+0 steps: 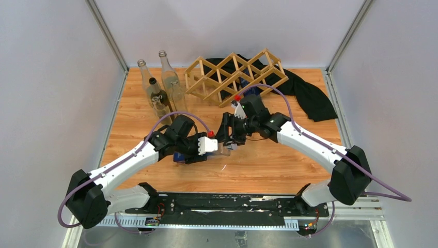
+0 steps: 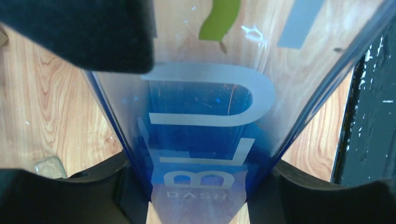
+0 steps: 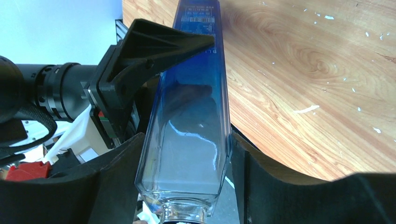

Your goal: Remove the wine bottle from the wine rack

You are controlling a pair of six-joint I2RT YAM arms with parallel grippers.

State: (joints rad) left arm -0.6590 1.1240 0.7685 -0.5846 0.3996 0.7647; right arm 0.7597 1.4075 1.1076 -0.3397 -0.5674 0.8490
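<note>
A square blue-to-clear glass wine bottle (image 2: 205, 135) hangs above the table's middle, held between both grippers. My left gripper (image 2: 198, 196) is shut on its blue lower body, with fingers pressed on both sides. My right gripper (image 3: 187, 186) is shut on the clear shoulder just below the neck, and the bottle (image 3: 191, 121) runs away from it towards the left gripper's finger (image 3: 144, 46). In the top view the grippers meet at mid table, left (image 1: 218, 146) and right (image 1: 231, 140), hiding most of the bottle (image 1: 225, 149). The light wooden lattice wine rack (image 1: 235, 77) stands at the back, apart from them.
Several upright glass bottles (image 1: 160, 88) stand at the back left. A black cloth (image 1: 310, 95) lies behind and to the right of the rack. Grey walls close in the wooden table (image 1: 289, 165) on three sides.
</note>
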